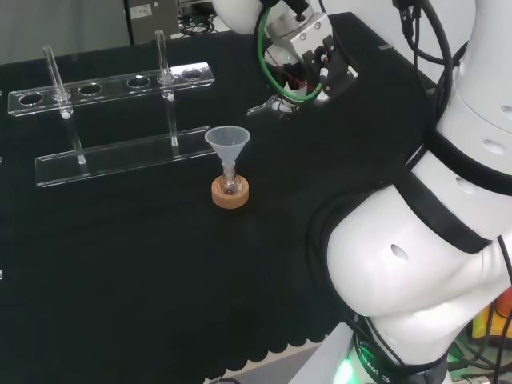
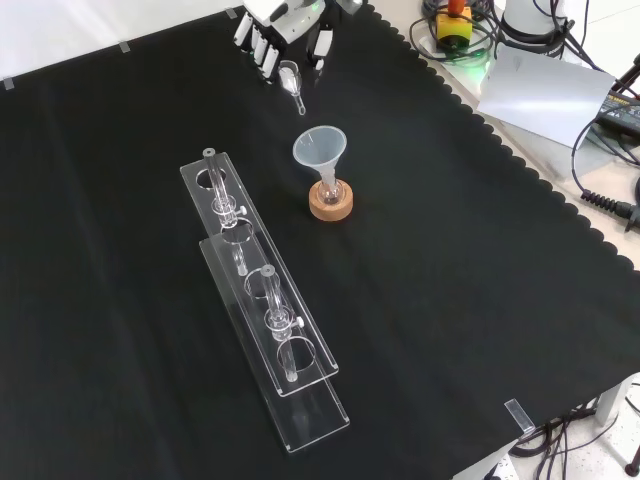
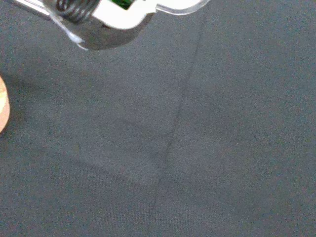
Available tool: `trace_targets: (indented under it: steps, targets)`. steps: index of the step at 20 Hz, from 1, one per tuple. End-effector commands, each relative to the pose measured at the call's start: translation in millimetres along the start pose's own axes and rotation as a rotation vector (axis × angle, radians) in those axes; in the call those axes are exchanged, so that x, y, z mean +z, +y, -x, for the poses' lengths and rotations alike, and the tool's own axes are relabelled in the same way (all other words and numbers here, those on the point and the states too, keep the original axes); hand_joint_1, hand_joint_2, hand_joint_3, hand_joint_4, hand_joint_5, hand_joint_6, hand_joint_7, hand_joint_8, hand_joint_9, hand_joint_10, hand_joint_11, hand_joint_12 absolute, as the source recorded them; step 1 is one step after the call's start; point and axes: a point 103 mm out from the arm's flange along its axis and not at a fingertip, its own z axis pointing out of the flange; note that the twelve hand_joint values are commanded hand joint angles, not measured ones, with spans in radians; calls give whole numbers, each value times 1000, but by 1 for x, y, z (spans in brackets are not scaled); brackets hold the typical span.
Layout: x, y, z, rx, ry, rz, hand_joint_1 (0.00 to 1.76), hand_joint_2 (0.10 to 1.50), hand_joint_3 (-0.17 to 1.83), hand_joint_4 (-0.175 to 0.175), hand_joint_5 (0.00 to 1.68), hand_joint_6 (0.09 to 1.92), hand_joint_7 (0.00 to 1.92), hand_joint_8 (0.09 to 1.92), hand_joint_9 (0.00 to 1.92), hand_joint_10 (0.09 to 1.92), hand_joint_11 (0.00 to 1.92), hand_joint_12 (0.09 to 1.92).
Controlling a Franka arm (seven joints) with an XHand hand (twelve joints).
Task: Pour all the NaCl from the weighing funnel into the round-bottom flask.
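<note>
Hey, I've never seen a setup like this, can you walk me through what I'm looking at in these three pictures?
This is a white robot arm at a bench draped in black cloth. Instead of a claw it has a black and white hand with fingers. One picture looks over the arm from behind, one looks down from the front, and one comes from a camera at the wrist. On the cloth stands a small round-bottom flask in a cork ring, with a clear funnel in its neck. Beside it is a clear plastic rack with glass tubes. The hand's fingers are curled round a small glass weighing funnel, away from the flask.
</note>
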Motion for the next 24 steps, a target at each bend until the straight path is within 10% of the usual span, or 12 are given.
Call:
trace_targets:
  steps: [1, 24]
  targets:
    - [-3, 1, -14, -24, -38, -17, 1059, 825, 511, 175, 1071, 961, 1010, 550, 1172, 363, 655, 1206]
    - [-21, 7, -30, -83, -245, -78, 1061, 816, 526, 175, 1075, 959, 1016, 542, 1187, 358, 671, 1194]
